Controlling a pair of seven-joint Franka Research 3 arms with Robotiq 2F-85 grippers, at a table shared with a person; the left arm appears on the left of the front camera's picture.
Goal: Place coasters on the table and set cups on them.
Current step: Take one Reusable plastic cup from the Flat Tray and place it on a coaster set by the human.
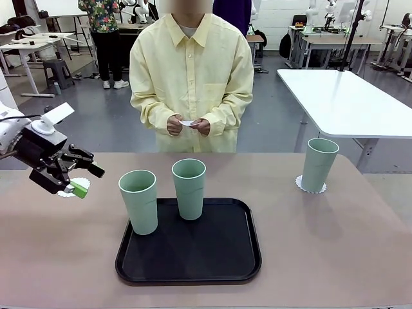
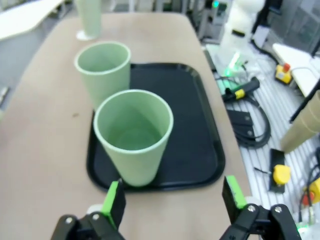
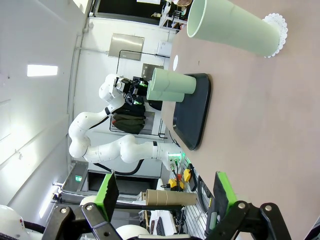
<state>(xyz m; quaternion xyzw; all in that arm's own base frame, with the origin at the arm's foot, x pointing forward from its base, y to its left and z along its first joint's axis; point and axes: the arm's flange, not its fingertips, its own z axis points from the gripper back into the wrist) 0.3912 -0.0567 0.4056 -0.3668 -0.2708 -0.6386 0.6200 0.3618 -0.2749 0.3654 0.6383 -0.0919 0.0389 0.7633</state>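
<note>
One coaster (image 1: 82, 183) lies flat just beside the wide-spread left hand (image 1: 87, 180).

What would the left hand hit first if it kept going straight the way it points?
Most likely the nearer cup on the black tray's corner: it stands straight ahead of the open left hand, slightly off centre. Depth is unclear, so I cannot tell how soon they would touch.

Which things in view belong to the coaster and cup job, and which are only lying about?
Belong to the job: near cup and far cup, both on the black tray; third cup on its coaster; bare coaster by the left gripper; table.
Only lying about: black tray; white table.
</note>
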